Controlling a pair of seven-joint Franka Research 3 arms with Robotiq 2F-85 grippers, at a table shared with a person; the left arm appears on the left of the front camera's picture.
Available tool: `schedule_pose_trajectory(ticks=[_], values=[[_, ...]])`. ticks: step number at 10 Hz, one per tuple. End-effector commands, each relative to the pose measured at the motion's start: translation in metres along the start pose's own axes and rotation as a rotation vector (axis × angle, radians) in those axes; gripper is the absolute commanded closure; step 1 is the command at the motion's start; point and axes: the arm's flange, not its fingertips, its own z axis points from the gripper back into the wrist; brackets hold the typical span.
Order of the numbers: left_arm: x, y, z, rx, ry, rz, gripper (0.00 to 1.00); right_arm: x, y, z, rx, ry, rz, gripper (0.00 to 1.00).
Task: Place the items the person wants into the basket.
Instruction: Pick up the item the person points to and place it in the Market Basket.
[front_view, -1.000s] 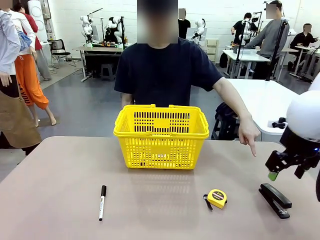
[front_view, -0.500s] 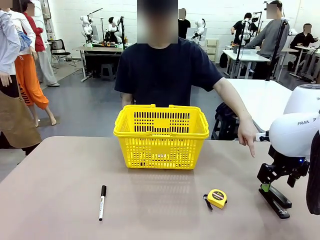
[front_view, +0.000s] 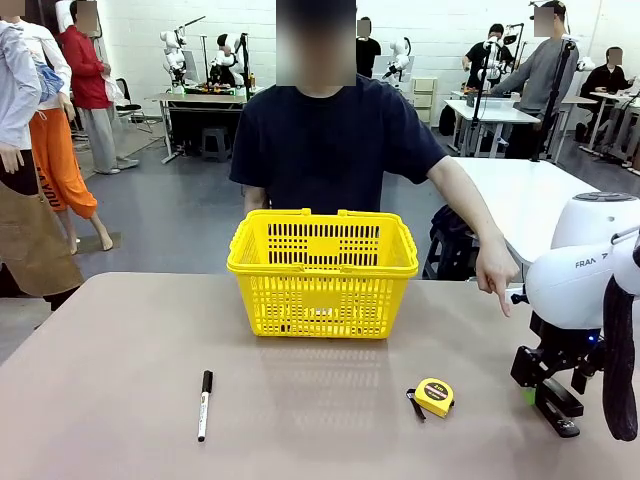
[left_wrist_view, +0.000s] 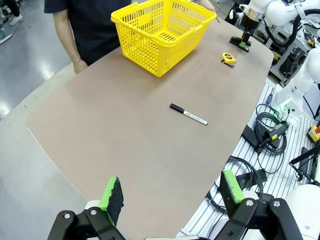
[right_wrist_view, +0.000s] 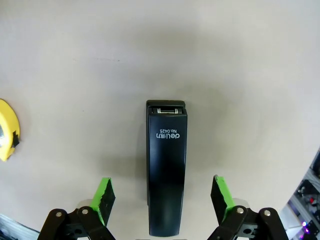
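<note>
While the left gripper (left_wrist_view: 170, 197) hangs wide open above the table's (front_view: 110, 400) near edge, a marker (front_view: 204, 404) lies left of the yellow basket (front_view: 322, 271), a tape measure (front_view: 434, 396) to its right; the person's hand (front_view: 496, 272) points down at the stapler (right_wrist_view: 166, 167), which the right gripper (right_wrist_view: 163, 198) straddles, pads (right_wrist_view: 105, 196) apart, not touching.

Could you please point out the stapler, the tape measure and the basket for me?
stapler (right_wrist_view: 165, 170): right wrist view, on its black top arm.
tape measure (front_view: 435, 396): front view, on its yellow case.
basket (front_view: 322, 269): front view, on its near rim.
</note>
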Motion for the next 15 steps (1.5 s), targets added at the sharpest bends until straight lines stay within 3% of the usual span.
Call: schedule_pose_trajectory(ticks=[1,3,4,8,11,12,13,15], values=[[0.0,0.0,0.002,-0.01,-0.018,-0.022,0.0,0.009,0.0,-0.003,-0.034,-0.01,0.017,0.31],[0.0,0.0,0.002,-0.01,-0.018,-0.022,0.0,0.008,0.001,-0.004,-0.033,-0.006,0.012,0.9],[0.0,0.0,0.002,-0.01,-0.018,-0.022,0.0,0.009,0.001,-0.004,-0.032,-0.009,0.01,1.0],[0.0,0.0,0.002,-0.01,-0.018,-0.022,0.0,0.007,0.002,0.0,-0.036,-0.015,0.017,1.0],[0.0,0.0,0.002,-0.01,-0.018,-0.022,0.0,-0.002,0.005,0.025,-0.068,-0.024,-0.002,1.0],[0.0,0.0,0.002,-0.01,-0.018,-0.022,0.0,-0.003,0.006,0.048,-0.052,0.032,-0.043,0.79],[0.0,0.0,0.002,-0.01,-0.018,-0.022,0.0,-0.006,0.006,0.089,-0.034,0.054,-0.075,0.79],[0.0,0.0,0.002,-0.01,-0.018,-0.022,0.0,-0.009,0.005,0.173,-0.025,-0.005,-0.14,0.79]])
